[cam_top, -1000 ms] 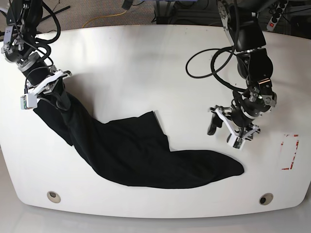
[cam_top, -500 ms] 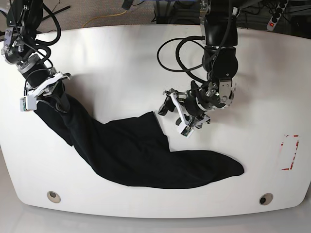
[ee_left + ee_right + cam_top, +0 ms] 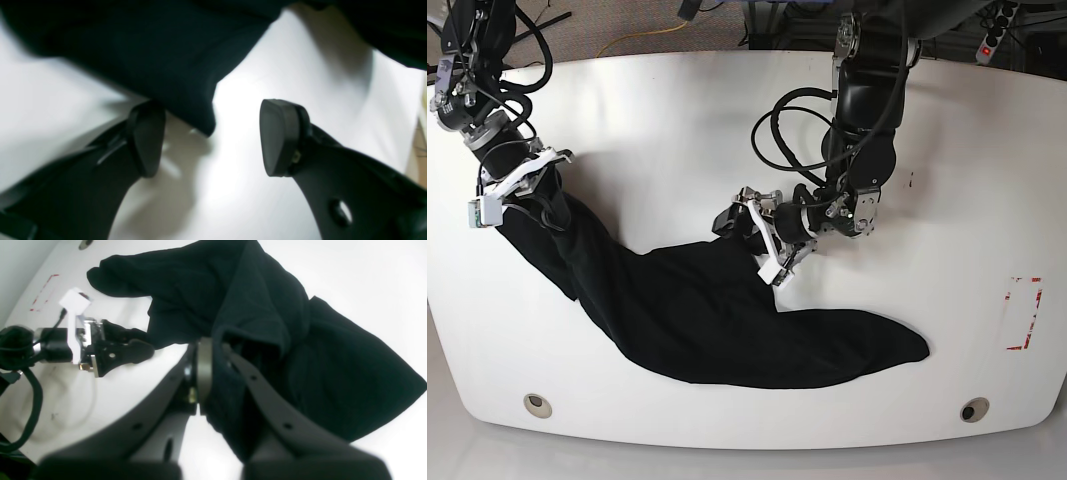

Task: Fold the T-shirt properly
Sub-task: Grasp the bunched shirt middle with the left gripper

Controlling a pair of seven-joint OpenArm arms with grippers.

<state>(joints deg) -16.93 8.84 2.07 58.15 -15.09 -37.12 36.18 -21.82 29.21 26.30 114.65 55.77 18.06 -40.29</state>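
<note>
The black T-shirt [image 3: 707, 320] lies bunched in a long curved band across the white table [image 3: 677, 120]. At the band's upper left end my right gripper [image 3: 542, 205] is shut on the fabric. In the right wrist view the cloth [image 3: 267, 306] is pinched between that gripper's fingertips [image 3: 213, 353] and drapes over one finger. My left gripper [image 3: 743, 240] is open at the shirt's pointed upper corner. In the left wrist view this corner [image 3: 196, 110] sits between the two spread pads [image 3: 146, 140], just above the table. No print shows.
A red tape rectangle [image 3: 1024, 313] marks the table's right side. Two round holes [image 3: 538, 405] [image 3: 973, 410] sit near the front edge. Black cables [image 3: 787, 130] loop beside the left arm. My left gripper [image 3: 130, 346] also appears in the right wrist view.
My left arm has swung from the table's right side leftward to the shirt's upper corner, its gripper staying open. The right arm and the shirt have not moved.
</note>
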